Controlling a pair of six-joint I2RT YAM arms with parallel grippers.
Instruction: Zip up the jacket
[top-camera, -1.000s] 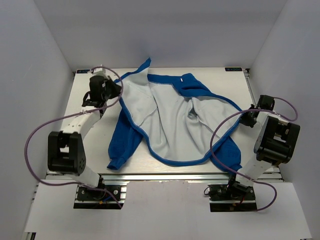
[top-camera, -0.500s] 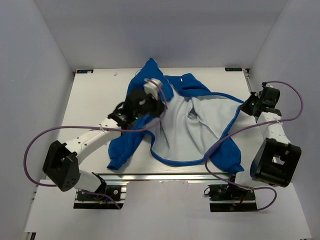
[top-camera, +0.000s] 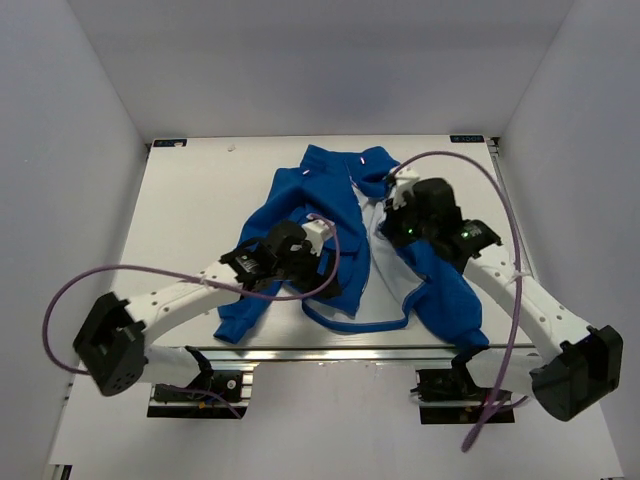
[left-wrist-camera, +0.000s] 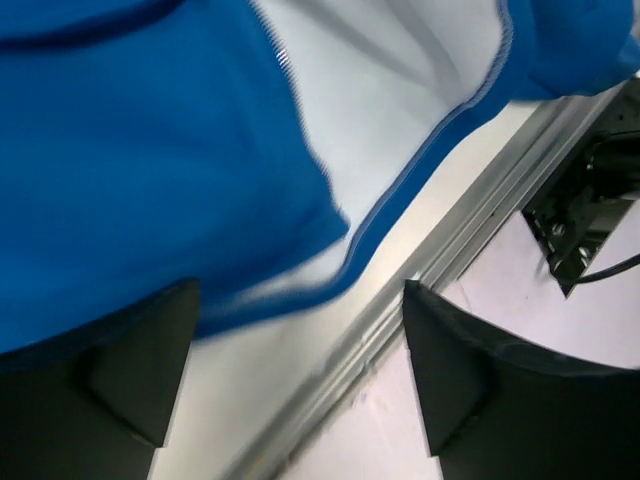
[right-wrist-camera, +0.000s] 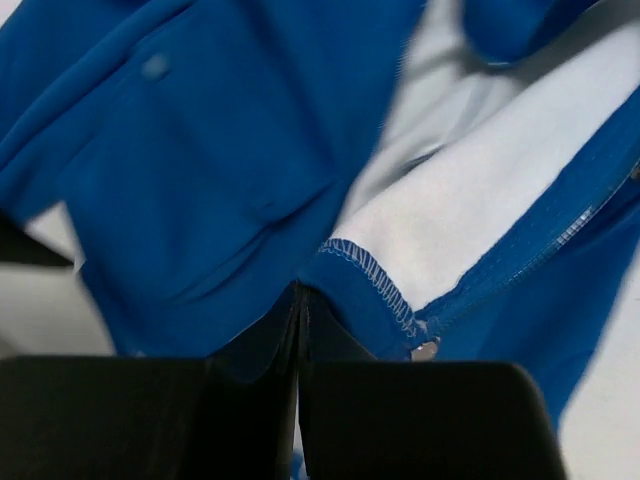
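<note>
Both arms have swung inward since the earlier frames. The left front panel, spread open a second ago, is now folded over blue side up, and the right front has been drawn toward centre. The jacket (top-camera: 320, 205) lies bunched mid-table (top-camera: 190, 200), collar toward 12 o'clock, hem toward 6 o'clock. A strip of white lining (top-camera: 385, 290) still shows between the two fronts near the hem.

The left gripper (left-wrist-camera: 300, 300) is released, its jaws standing wide with nothing between them. It hangs over the hem at about 7 o'clock of the jacket, with the table's near rail below it.

The right gripper (right-wrist-camera: 300, 295) is clenched. It sits over the jacket at about 2 o'clock, and a stitched blue edge runs into the closed fingertips, apparently pinched.
</note>
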